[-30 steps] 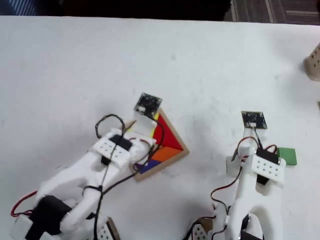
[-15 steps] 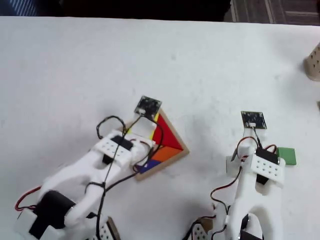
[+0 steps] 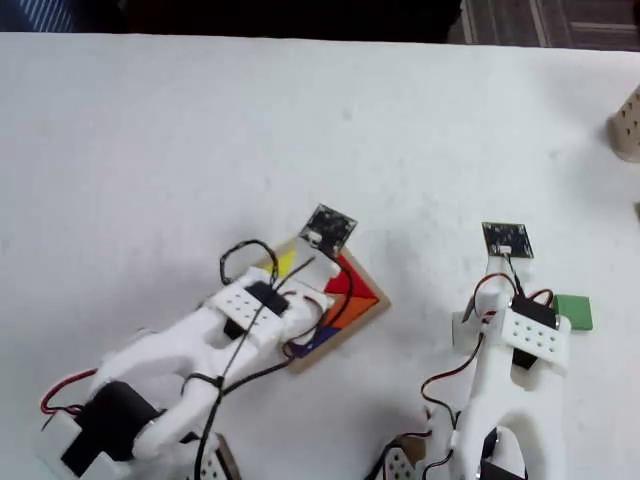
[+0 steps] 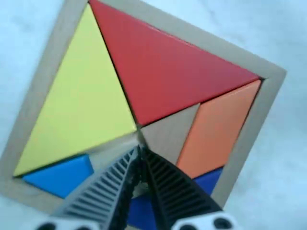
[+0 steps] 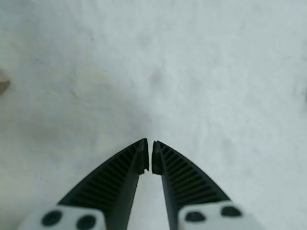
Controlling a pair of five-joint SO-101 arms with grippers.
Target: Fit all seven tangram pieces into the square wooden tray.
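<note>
The square wooden tray [image 4: 50, 62] holds a yellow triangle [image 4: 81, 100], a red triangle [image 4: 168, 67], an orange piece [image 4: 216, 129] and blue pieces [image 4: 60, 175], with a bare wooden gap [image 4: 165, 134] in the middle. My left gripper [image 4: 140, 151] is shut, its tips at the edge of that gap where the pieces meet. In the high view the left arm [image 3: 250, 310] covers much of the tray [image 3: 350, 335]. A green piece [image 3: 574, 312] lies on the table beside the right arm [image 3: 530, 335]. My right gripper [image 5: 148, 143] is shut over bare white table.
A beige perforated object [image 3: 628, 125] stands at the table's far right edge. The white table [image 3: 300, 120] stretches open behind both arms. Cables loop over the left arm above the tray.
The left arm has swung to the right over the tray, and the tray has shifted slightly right with it. The right arm and the green piece have not moved.
</note>
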